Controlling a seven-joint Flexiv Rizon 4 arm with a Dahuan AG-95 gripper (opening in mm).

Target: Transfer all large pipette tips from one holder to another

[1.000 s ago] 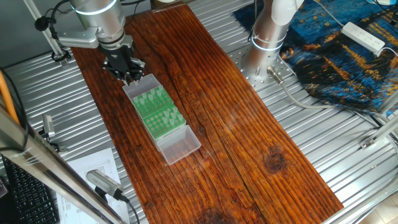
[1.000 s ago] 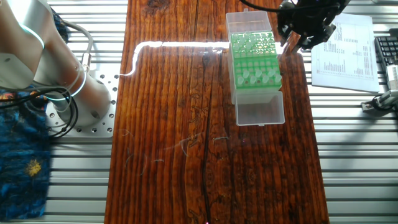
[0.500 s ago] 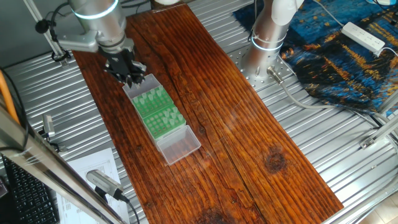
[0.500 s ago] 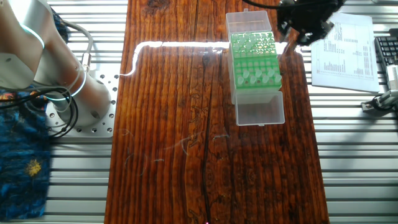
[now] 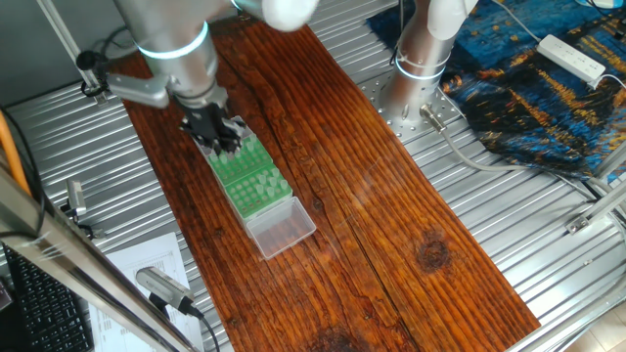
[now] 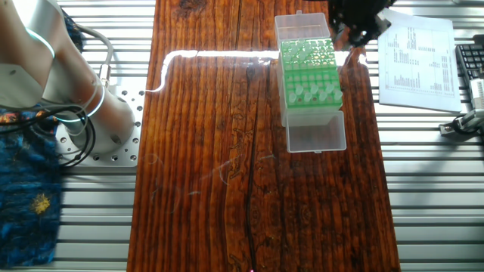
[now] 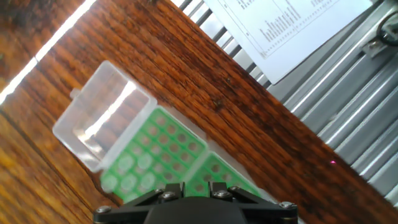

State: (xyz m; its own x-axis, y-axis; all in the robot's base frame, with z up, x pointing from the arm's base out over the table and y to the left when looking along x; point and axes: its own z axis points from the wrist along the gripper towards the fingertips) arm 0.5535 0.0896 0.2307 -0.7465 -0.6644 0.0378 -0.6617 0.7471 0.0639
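Observation:
The large pipette tips (image 6: 308,51) are pale-green cones standing wide end up in a green rack (image 6: 309,74); a further group (image 6: 314,92) sits a few rows nearer. In the hand view the tips (image 7: 129,173) are blurred pale circles at the rack's (image 7: 176,148) lower left, and most holes are bare. My gripper (image 5: 217,137) hovers over the far end of the rack (image 5: 254,176). From the other side the gripper (image 6: 354,34) is at the rack's top right corner. Seen from the hand, the gripper (image 7: 197,186) shows a narrow gap with only green rack behind it.
Clear plastic lid sections (image 6: 316,134) (image 6: 302,26) jut from both ends of the rack. The wooden board (image 6: 227,151) lies on a ribbed metal table. A printed sheet (image 6: 420,53) is right of the board, and the robot base (image 6: 83,113) stands to its left.
The gripper has moved from beside the box's far corner to above the far end of the green rack. The rack and tips have not moved.

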